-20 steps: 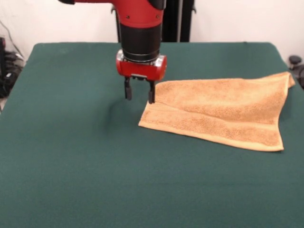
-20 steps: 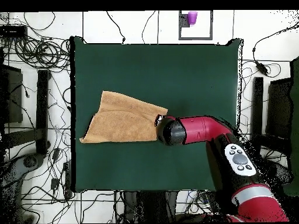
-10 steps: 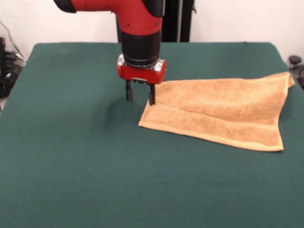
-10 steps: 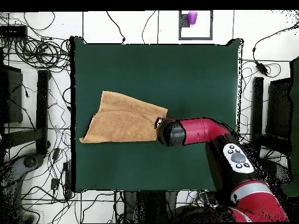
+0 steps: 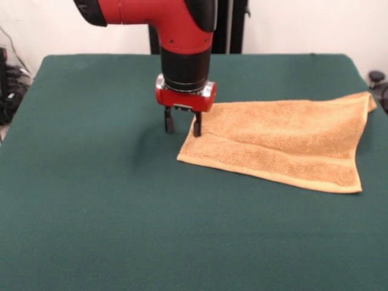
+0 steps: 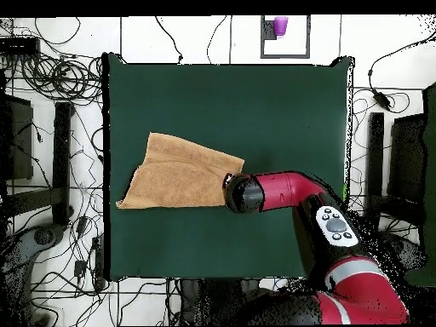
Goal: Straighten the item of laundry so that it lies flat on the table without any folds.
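Orange-tan towel [image 5: 285, 144] folded, long axis across table [image 5: 91, 200] | fingers [image 5: 196, 123] spread, at corner

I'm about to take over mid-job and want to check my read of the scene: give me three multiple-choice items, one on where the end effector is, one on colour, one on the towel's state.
1. Where is the end effector relative to the towel?
A. Over the towel's middle
B. At one end of the towel, by its edge
C. Far off at the opposite table edge

2. What colour is the table top?
A. Dark green
B. White
C. Bare wood

3. How does the towel lie?
A. Spread fully flat
B. Rolled into a tube
C. Folded over itself, not yet flat

Answers:
1 B: the end effector hangs open at the end of the towel, one finger by its edge.
2 A: the table has a dark green top in both views.
3 C: an upper layer overlaps a lower one, with a visible fold line.
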